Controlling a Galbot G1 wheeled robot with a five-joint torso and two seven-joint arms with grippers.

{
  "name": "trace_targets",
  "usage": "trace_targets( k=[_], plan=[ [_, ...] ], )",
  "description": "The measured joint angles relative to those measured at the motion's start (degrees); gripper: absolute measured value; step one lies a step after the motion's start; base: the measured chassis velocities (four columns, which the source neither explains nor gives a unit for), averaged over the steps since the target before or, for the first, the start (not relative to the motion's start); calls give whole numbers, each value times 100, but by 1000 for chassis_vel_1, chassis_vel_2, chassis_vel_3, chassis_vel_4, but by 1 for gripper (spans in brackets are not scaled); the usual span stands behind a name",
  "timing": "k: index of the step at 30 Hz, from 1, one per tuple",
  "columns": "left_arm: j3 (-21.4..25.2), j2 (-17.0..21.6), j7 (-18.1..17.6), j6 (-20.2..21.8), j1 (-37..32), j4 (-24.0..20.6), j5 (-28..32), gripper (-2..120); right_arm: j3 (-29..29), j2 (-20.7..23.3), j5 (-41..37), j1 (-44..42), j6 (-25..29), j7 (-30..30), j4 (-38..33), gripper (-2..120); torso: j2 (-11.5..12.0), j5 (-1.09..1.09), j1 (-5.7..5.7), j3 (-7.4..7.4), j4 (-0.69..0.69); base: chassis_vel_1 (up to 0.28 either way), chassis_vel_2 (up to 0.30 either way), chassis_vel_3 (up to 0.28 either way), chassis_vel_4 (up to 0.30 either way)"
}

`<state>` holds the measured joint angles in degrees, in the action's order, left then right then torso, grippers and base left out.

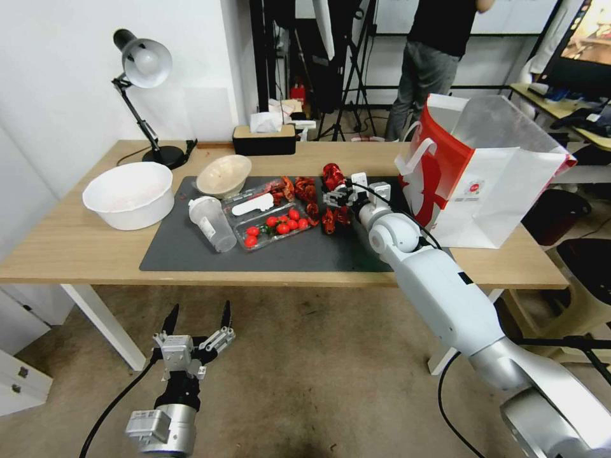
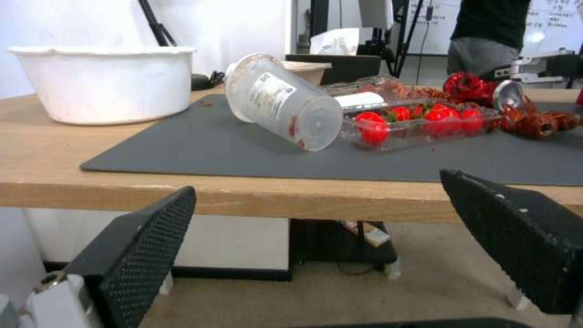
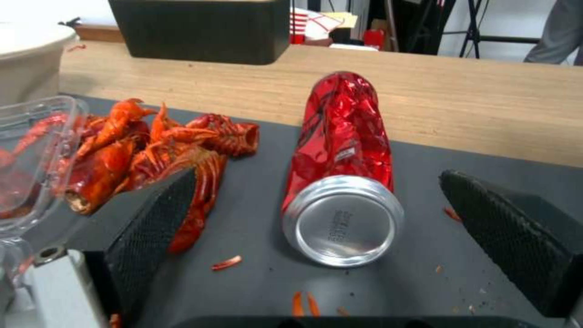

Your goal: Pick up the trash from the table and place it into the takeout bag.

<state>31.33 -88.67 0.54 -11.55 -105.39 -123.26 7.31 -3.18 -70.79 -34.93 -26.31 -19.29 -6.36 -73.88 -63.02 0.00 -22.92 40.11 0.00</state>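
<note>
Light wood, the table [image 1: 76, 245] spans the head view, with the takeout bag [image 1: 490, 184] standing open at centre right. The right gripper [image 3: 316, 218] straddles the crushed red can [image 3: 343, 150] lying on the grey mat [image 1: 293, 254], jaws wide and touching nothing. The pick is in hand: closing squarely on the can looks next, while the left gripper [image 1: 198, 324] hangs spread and empty at lower left.

Even, bright indoor light, soft shadows, bowed wide-angle edges in the head view, slightly soft wrist views.
</note>
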Motion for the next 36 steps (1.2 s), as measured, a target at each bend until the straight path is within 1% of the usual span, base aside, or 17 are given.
trace_targets(
  k=[6, 19, 36],
  plan=[
    [-3, 4, 0, 1, -16, -4, 1, 100, 0, -16, -10, 78, -174, 15, 119, 100, 0, 0, 0, 0, 0, 0, 0, 0, 0],
    [-5, 15, 0, -1, -28, -8, 2, 100, -2, -55, -21, 150, -209, 37, 274, 100, 0, 0, 0, 0, 0, 0, 0, 0, 0],
    [-6, 22, 0, -6, -6, -12, 31, 100, -4, -184, -23, 389, -216, 168, 766, 100, 0, 0, 0, -1, 0, 0, 0, 0, 0]
  ],
)
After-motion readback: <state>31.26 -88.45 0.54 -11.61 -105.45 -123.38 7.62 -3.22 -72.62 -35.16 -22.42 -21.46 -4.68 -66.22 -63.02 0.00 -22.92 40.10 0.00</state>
